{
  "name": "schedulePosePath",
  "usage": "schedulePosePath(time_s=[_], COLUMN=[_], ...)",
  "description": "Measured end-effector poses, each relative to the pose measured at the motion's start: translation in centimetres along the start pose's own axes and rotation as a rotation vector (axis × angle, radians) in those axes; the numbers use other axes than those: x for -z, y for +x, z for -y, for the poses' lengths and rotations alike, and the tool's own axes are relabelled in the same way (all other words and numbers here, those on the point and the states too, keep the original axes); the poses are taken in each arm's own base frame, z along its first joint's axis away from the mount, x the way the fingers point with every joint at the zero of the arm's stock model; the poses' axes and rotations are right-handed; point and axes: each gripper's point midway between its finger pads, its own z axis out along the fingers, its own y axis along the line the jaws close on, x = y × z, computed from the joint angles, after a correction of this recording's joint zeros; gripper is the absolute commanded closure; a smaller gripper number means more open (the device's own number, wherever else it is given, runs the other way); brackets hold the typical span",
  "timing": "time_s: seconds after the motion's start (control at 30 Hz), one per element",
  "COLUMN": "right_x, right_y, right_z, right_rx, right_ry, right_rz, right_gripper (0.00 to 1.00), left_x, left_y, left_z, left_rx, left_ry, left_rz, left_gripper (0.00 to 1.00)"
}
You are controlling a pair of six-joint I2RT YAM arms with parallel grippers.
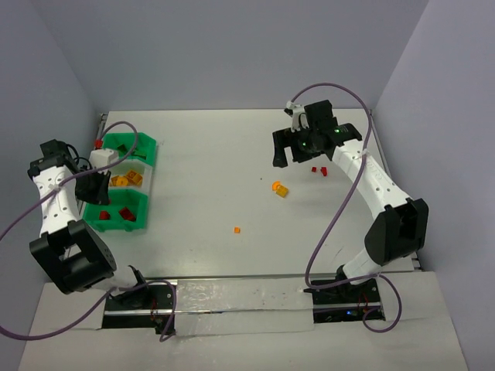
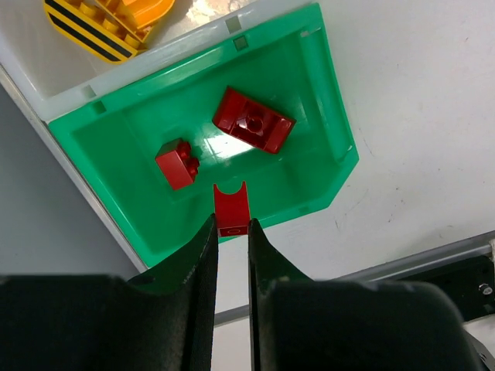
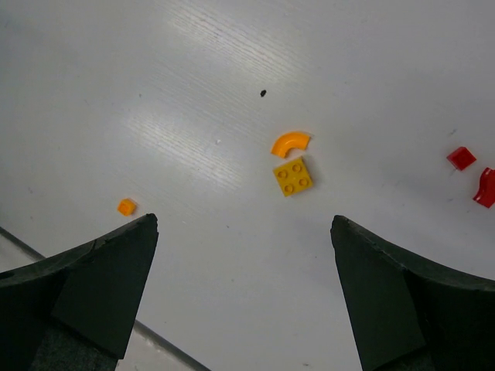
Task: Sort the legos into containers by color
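Note:
My left gripper [image 2: 232, 224] is shut on a small red lego [image 2: 231, 207] and holds it above the near green container [image 2: 139, 202]. Two red legos [image 2: 254, 122] lie in that container. In the top view the left gripper [image 1: 98, 188] is at the left side of the container row [image 1: 145, 202]. The whitish middle container [image 2: 31, 54] holds orange-yellow legos [image 2: 116, 22]. My right gripper [image 3: 244, 224] is open and empty above the table. A yellow square lego [image 3: 293, 176] and an orange curved piece [image 3: 290, 142] lie ahead of it. Green legos cannot be made out.
A tiny orange lego [image 3: 127, 206] lies on the table, also in the top view [image 1: 237, 229]. Two red legos [image 3: 461, 158] lie at the right, near my right arm in the top view [image 1: 319, 170]. The walls stand close to the containers on the left.

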Motion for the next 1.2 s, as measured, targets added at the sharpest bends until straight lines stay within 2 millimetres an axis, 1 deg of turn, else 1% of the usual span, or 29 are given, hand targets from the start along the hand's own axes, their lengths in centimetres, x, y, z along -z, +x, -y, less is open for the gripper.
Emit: schedulePosePath(time_s=[0.1,0.33,0.43,0.53,0.6,0.67,0.73,0.8,0.9,0.93,0.97,1.0,1.03,1.07,1.1,1.13,1.2], right_x=[0.4,0.5,0.5,0.5,0.5,0.4,0.4,0.3,0.2,0.1,0.1,0.1,0.1,0.1,0.1,0.1,0.3], right_y=[0.1,0.5,0.6,0.7,0.7,0.8,0.9,1.1,1.5,1.6,1.8,2.0,2.2,2.4,2.6,2.7,3.0], right_z=[0.5,1.3,1.3,1.4,1.4,1.4,1.4,1.5,1.8,2.0,2.3,2.6,2.9,3.2,3.6,4.0,4.9], right_rx=[0.017,0.025,0.032,0.036,0.037,0.038,0.040,0.041,0.032,0.026,0.018,0.010,0.001,-0.009,-0.019,-0.030,-0.055], right_ry=[0.015,0.030,0.031,0.031,0.031,0.031,0.031,0.031,0.031,0.033,0.035,0.038,0.040,0.043,0.046,0.050,0.057], right_rz=[0.002,-0.015,-0.020,-0.023,-0.025,-0.028,-0.030,-0.035,-0.045,-0.048,-0.050,-0.054,-0.057,-0.060,-0.064,-0.064,-0.067], right_gripper=[0.00,0.00,0.00,0.00,0.00,0.00,0.00,0.00,0.00,0.00,0.00,0.00,0.00,0.00,0.00,0.00,0.00], left_x=[-0.6,-2.3,-2.5,-2.6,-2.6,-2.7,-2.5,-1.7,0.0,0.3,0.4,0.2,-0.3,-0.9,-1.5,-2.1,-3.6], left_y=[0.4,1.6,1.7,1.7,1.7,1.7,1.3,0.1,-3.6,-5.2,-6.9,-8.5,-9.9,-11.1,-11.9,-12.3,-12.1], left_z=[0.0,0.1,0.0,-0.1,0.0,-0.1,0.0,0.1,0.4,1.1,2.3,4.1,6.3,9.1,11.9,15.2,21.2], left_rx=[0.005,0.027,0.028,0.027,0.027,0.025,0.014,-0.003,-0.065,-0.102,-0.148,-0.194,-0.245,-0.305,-0.365,-0.433,-0.552], left_ry=[0.012,0.044,0.043,0.043,0.046,0.049,0.067,0.085,0.098,0.111,0.134,0.163,0.200,0.245,0.294,0.355,0.461], left_rz=[-0.018,-0.065,-0.071,-0.072,-0.075,-0.076,-0.063,-0.024,0.081,0.123,0.161,0.192,0.217,0.236,0.252,0.258,0.263], left_gripper=[0.88,0.65,0.57,0.47,0.44,0.43,0.43,0.43,0.44,0.44,0.44,0.44,0.45,0.46,0.46,0.46,0.46])
